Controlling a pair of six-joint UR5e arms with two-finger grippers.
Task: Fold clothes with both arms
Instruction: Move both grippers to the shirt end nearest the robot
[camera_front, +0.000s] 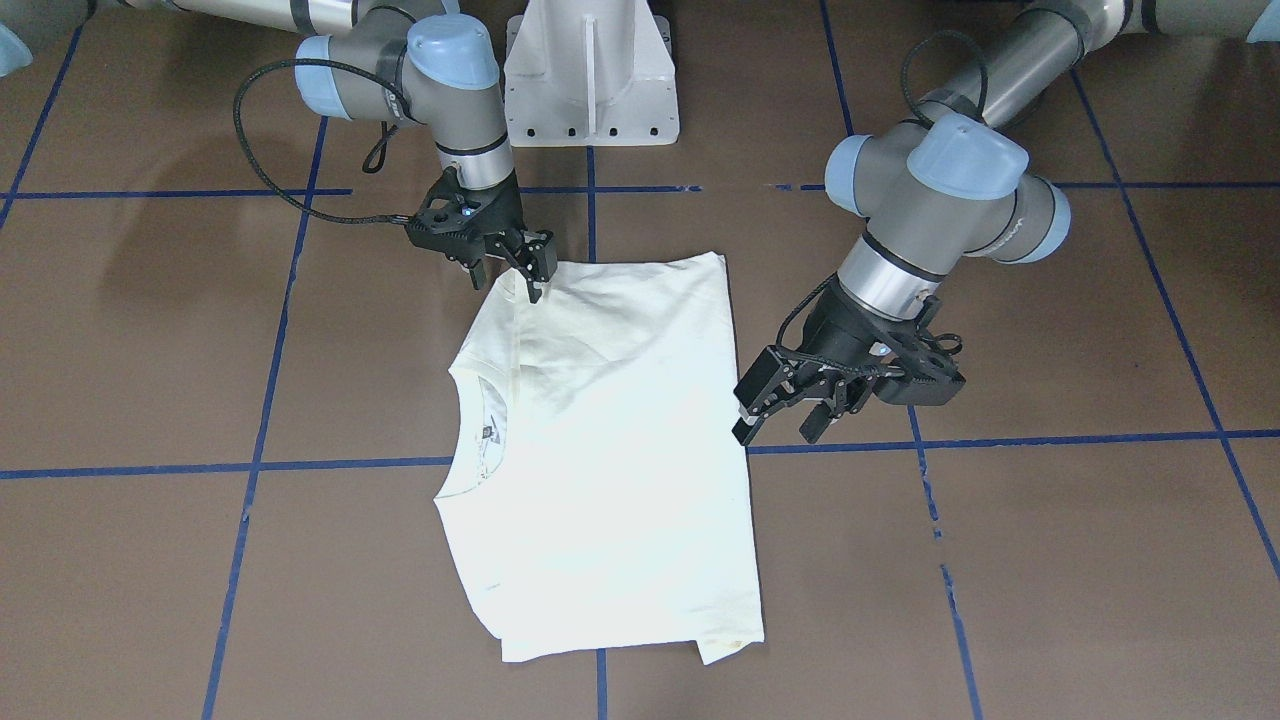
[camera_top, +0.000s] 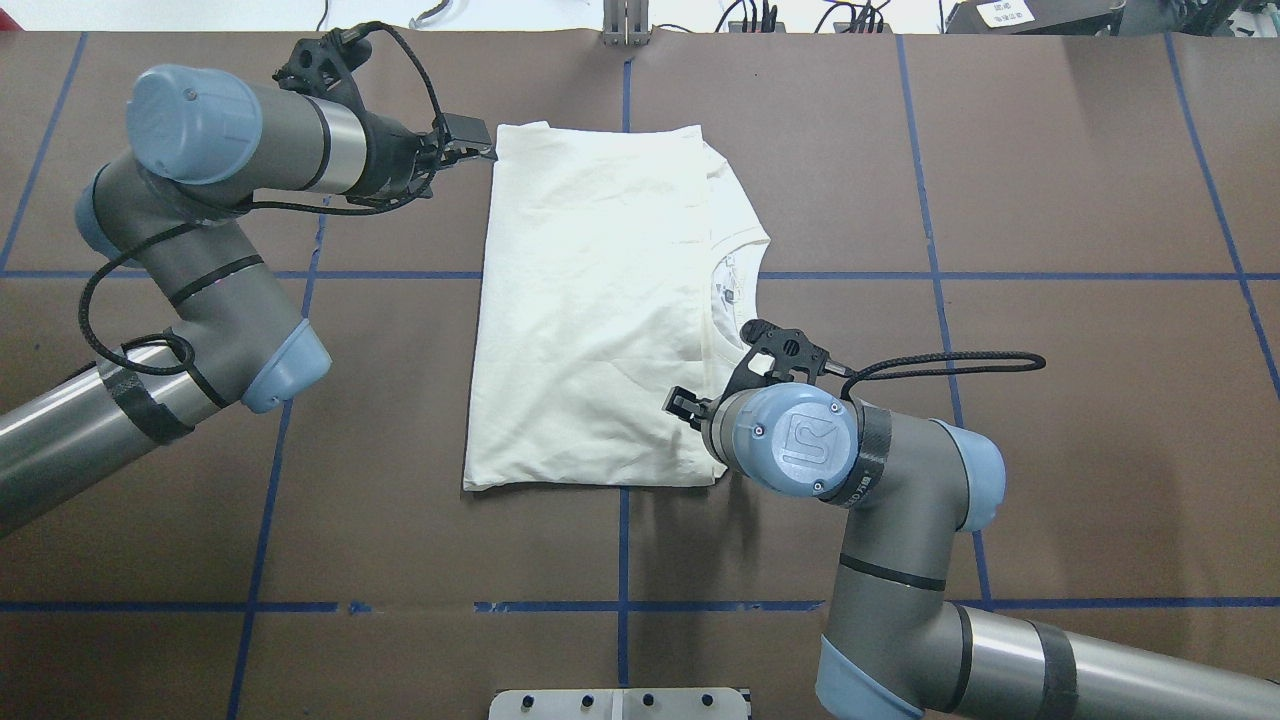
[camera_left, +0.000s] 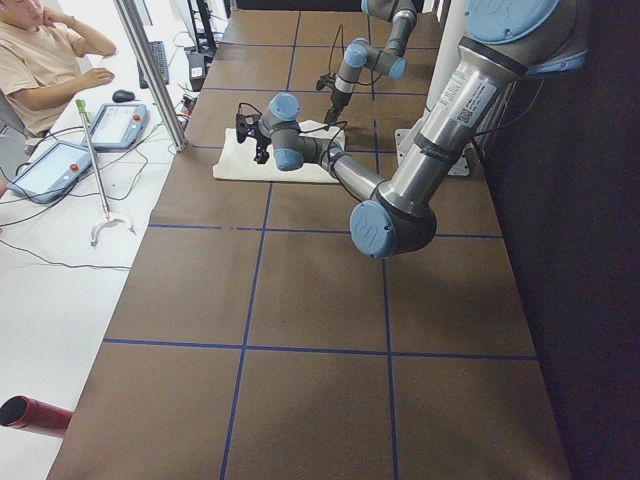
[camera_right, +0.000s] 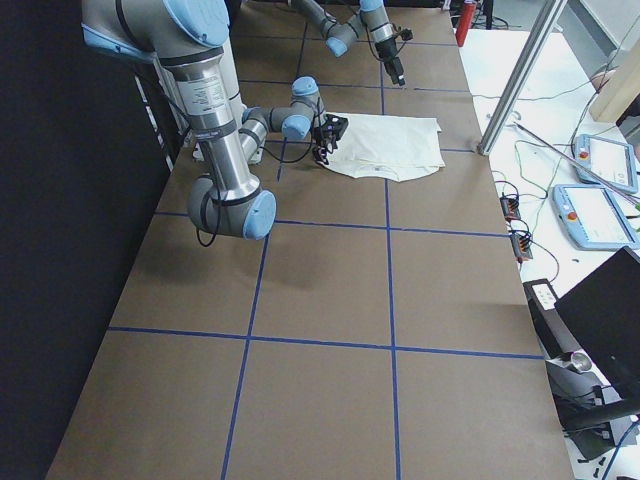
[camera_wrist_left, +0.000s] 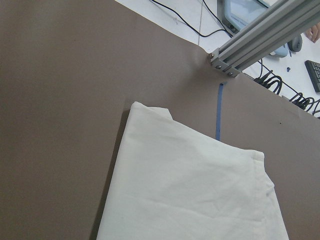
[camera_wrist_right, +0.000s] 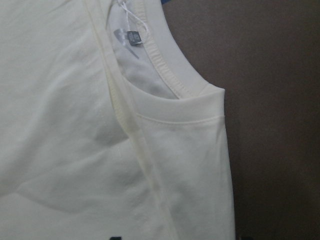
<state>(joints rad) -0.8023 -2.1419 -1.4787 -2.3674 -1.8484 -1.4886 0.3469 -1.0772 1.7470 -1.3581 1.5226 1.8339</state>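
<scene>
Listener: Where is the shirt?

Describer: Cream-white T-shirt (camera_top: 590, 300), folded into a tall rectangle, lying flat on the brown worktop (camera_top: 1000, 180). It sits midway between the worktop's left and right edges, nearer the far edge than the robot's side. Mostly plain cloth faces up. The neckline (camera_wrist_right: 165, 70) is on the robot's right side of the fold, with a small label (camera_wrist_right: 132, 37) inside it.

Listener: And the two grippers?

Describer: The left gripper (camera_front: 776, 432) hangs just beside the shirt's left edge, its fingers spread apart and holding nothing. The right gripper (camera_front: 507, 285) is over the shirt's corner nearest the robot, on its right side. Its fingers are parted too — whether they touch the cloth I cannot tell. Blue tape lines (camera_top: 625, 540) cross the worktop in a grid.
</scene>
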